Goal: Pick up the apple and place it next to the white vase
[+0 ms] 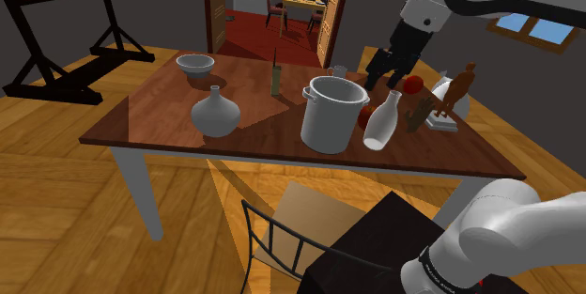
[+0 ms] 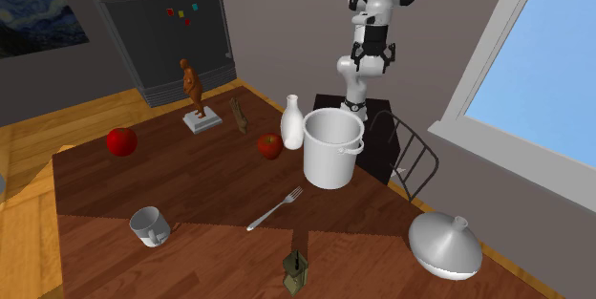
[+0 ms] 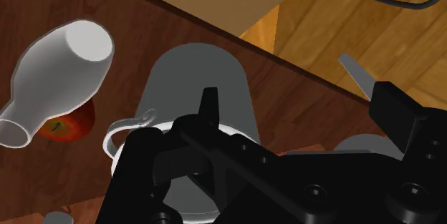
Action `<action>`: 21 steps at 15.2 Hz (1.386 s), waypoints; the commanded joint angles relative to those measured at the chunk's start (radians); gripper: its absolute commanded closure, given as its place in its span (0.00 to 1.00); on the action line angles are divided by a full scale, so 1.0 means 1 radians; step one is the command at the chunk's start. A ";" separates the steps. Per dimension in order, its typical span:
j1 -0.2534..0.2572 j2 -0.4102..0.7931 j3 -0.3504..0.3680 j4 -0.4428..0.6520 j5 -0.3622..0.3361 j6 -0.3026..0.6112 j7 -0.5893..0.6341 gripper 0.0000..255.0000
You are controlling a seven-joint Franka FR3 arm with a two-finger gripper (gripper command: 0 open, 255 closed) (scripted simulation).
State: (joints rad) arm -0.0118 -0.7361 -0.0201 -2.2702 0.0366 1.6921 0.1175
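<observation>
Two red apples lie on the brown table (image 1: pixel 169 123). One apple (image 1: pixel 364 116) (image 2: pixel 270 145) (image 3: pixel 68 124) rests right beside a white bottle-shaped vase (image 1: pixel 382 120) (image 2: pixel 292 121) (image 3: pixel 57 72). The other apple (image 1: pixel 412 84) (image 2: pixel 121 141) sits alone near the table's far corner. My black gripper (image 1: pixel 383 81) (image 3: pixel 297 97) hangs open and empty above the table, close to that lone apple in the shoulder view. In the wrist view it is over a large grey pot (image 3: pixel 193 79). A round grey-white vase (image 1: pixel 216 114) (image 2: pixel 444 245) stands at the table's other end.
The tall pot (image 1: pixel 331 114) (image 2: pixel 332 146) stands next to the bottle vase. A brown statuette (image 2: pixel 194 92), a small brown figure (image 2: pixel 238 114), a fork (image 2: pixel 275 208), a mug (image 2: pixel 146 225), a dark bottle (image 2: pixel 297 268) and a bowl (image 1: pixel 194 64) share the table. A wire chair (image 2: pixel 406 154) is at its edge.
</observation>
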 commanded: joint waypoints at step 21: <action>-0.035 0.496 -0.404 0.179 -0.035 0.219 -0.580 0.00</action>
State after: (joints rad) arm -0.0461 -0.2762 -0.4054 -2.1109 -0.0081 1.9009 -0.4281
